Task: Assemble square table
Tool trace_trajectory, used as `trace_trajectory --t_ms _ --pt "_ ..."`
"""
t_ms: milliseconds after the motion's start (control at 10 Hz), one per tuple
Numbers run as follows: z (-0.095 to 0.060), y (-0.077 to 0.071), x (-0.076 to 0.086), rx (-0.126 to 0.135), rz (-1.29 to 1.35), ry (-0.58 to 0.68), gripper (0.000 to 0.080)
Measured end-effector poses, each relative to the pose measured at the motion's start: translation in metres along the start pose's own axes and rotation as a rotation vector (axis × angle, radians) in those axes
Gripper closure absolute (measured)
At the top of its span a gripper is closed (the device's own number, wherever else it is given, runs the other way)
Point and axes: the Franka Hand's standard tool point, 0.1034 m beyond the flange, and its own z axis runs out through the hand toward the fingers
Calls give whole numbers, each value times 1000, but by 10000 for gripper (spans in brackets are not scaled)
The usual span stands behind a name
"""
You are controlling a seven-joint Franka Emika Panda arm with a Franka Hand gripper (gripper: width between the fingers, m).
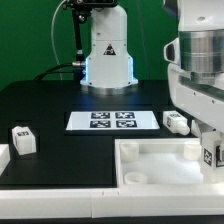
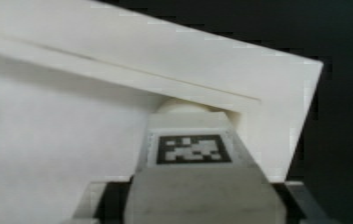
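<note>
Hand (image 1: 207, 143): closed on a tagged leg, with the fingers clamping its sides and the tag facing the wrist camera
Held leg (image 1: 211, 157): upright at the tabletop's corner on the exterior view's right, low over the slab; I cannot tell whether it touches
Tabletop (image 1: 160, 168): lying flat on the desk (image 1: 50, 105) with its rimmed side up
Loose legs: one (image 1: 177, 122) just beyond the tabletop's far edge, another (image 1: 22, 138) well off the tabletop toward the exterior view's left
Marker board (image 1: 111, 120): beyond the tabletop's far edge, apart from it
Risk, missed hole: the leg hides the corner hole in the wrist view, so a small offset would probably land the leg's end on the rim, not in the hole
Risk, tilt: if the leg sits slightly crooked in the hand, pressing or turning it may jam it at an angle
Risk, slab shift: white rails brace the tabletop on only some sides, so a sideways push from the leg away from them could slide it across the desk and spoil the alignment
Risk, slip: the grip is on smooth white plastic, so a twist against resistance may let the leg rotate inside the fingers and leave it loose
</note>
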Motion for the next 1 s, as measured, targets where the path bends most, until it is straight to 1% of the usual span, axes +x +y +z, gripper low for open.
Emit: trace_trajectory --t_ms 200,300,400,500,600,700,800,900,1000 --pt "0 0 1 -3 70 -3 515" --pt "0 1 1 -4 16 1 465" --pt "0 1 1 -5 -175 3 259" --pt "1 0 0 4 -363 5 259" --pt "2 1 -3 2 -572 0 174" --pt "-1 3 -12 6 -550 17 174" --pt "-2 5 -15 1 -655 26 153" --pt "-1 5 -11 -2 -714 29 153" --pt "-1 5 -10 -4 -751 31 150"
